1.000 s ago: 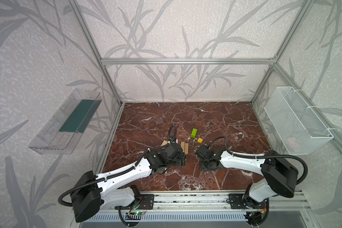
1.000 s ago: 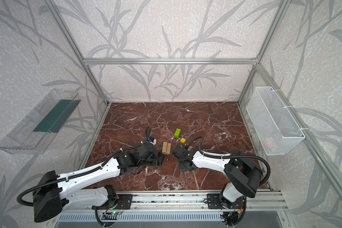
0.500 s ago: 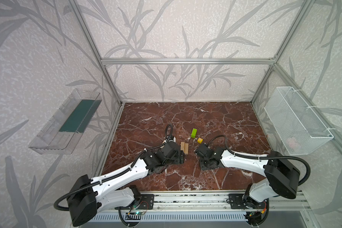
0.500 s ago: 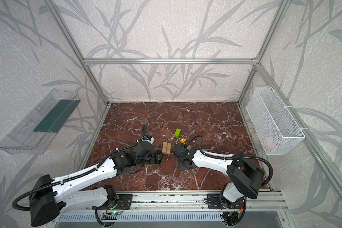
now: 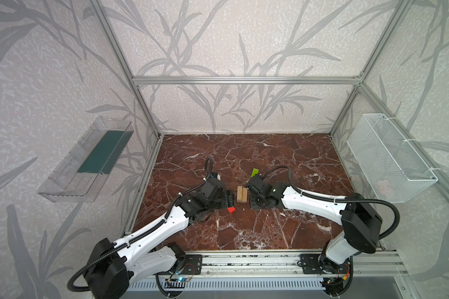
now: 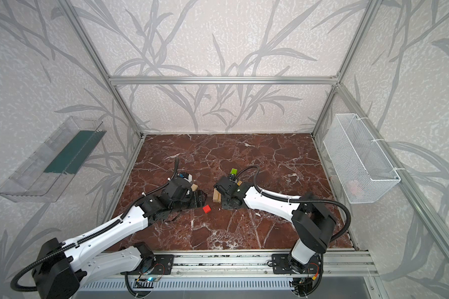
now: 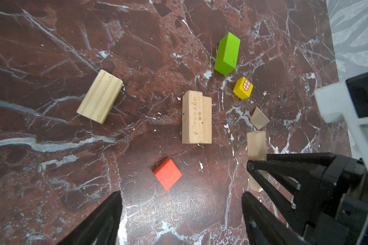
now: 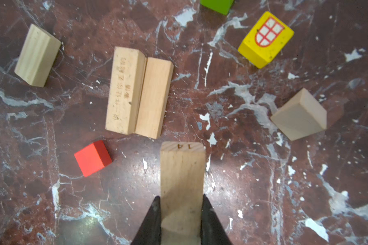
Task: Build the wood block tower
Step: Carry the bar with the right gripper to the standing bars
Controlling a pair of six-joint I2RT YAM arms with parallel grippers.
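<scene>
Two pale planks (image 5: 242,194) lie flat on the marble floor (image 5: 270,227), touching side by side, one stamped with faint characters. In a top view the red cube (image 5: 231,209) sits at their 7 o'clock and the green bar (image 5: 254,172) at 1 o'clock. The right gripper (image 8: 180,199) clamps a third plank (image 8: 182,169) marked "14" — the left gripper (image 7: 181,197) gapes empty near the red cube.

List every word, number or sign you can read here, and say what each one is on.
"14": on the end face of the held plank, which is clamped in the right gripper.
A printed row of characters along the stamped plank: too faint to read.
A red-lined grid emblem, no letters: on the yellow cube.
No other text is legible in any view.
</scene>
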